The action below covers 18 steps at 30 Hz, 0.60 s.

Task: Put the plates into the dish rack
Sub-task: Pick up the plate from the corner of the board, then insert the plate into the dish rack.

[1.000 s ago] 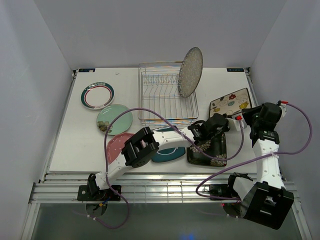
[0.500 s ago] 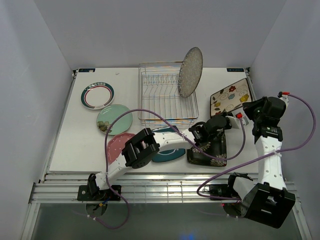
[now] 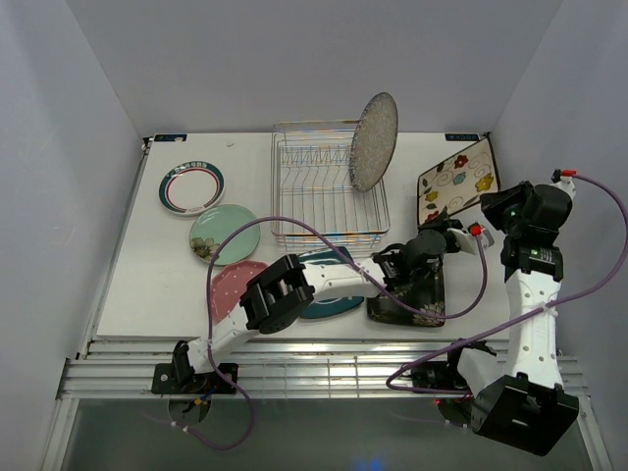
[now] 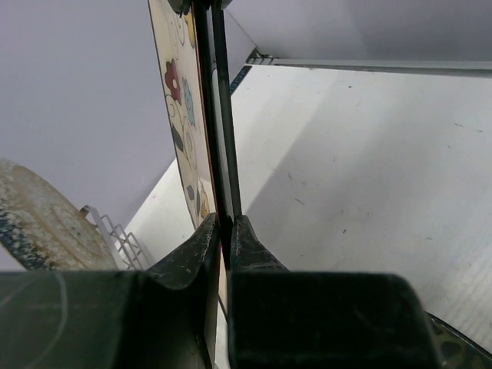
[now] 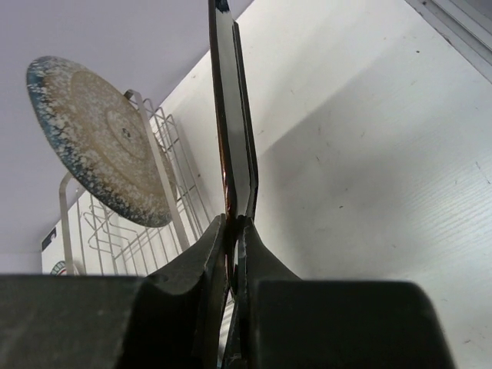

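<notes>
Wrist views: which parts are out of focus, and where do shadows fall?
Left wrist view: the left gripper near the lens is dark and blurred; the cream floral plate throws a soft shadow on the table. Right wrist view: the right gripper is equally blurred, the speckled grey plate fairly sharp.

Plates showed as speckled grey round plate (image 3: 374,140), cream square plate (image 3: 458,182) with red, yellow and blue flowers, black floral square plate (image 3: 402,305), teal square plate (image 3: 332,306), pink dotted plate (image 3: 234,283), mint floral plate (image 3: 225,234), white teal-rimmed plate (image 3: 191,187); dish rack (image 3: 329,192) was silver wire.
</notes>
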Each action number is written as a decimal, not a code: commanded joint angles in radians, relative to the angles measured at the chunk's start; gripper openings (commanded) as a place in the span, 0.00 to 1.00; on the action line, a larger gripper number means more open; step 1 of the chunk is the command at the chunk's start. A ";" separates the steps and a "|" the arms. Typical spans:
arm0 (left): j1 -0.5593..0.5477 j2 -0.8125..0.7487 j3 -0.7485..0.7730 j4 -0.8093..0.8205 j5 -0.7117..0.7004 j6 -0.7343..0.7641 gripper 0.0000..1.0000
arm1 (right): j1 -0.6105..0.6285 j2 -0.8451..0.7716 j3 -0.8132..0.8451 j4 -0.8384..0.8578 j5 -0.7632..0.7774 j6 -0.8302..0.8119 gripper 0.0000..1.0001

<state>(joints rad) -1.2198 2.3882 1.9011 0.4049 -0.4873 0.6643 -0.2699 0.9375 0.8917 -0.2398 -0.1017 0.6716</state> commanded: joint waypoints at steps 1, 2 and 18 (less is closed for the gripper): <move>-0.001 -0.041 0.026 0.012 -0.053 0.107 0.00 | 0.012 -0.060 0.151 0.191 -0.193 -0.013 0.08; -0.003 -0.043 0.026 0.026 -0.060 0.118 0.00 | 0.012 -0.062 0.159 0.185 -0.203 -0.017 0.08; -0.027 -0.090 0.016 0.228 -0.128 0.303 0.00 | 0.012 -0.111 0.260 0.146 -0.288 -0.032 0.08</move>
<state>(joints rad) -1.2514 2.3730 1.9068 0.6224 -0.6235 0.8608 -0.2733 0.9012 1.0294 -0.2848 -0.2111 0.6239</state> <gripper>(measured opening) 0.159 0.111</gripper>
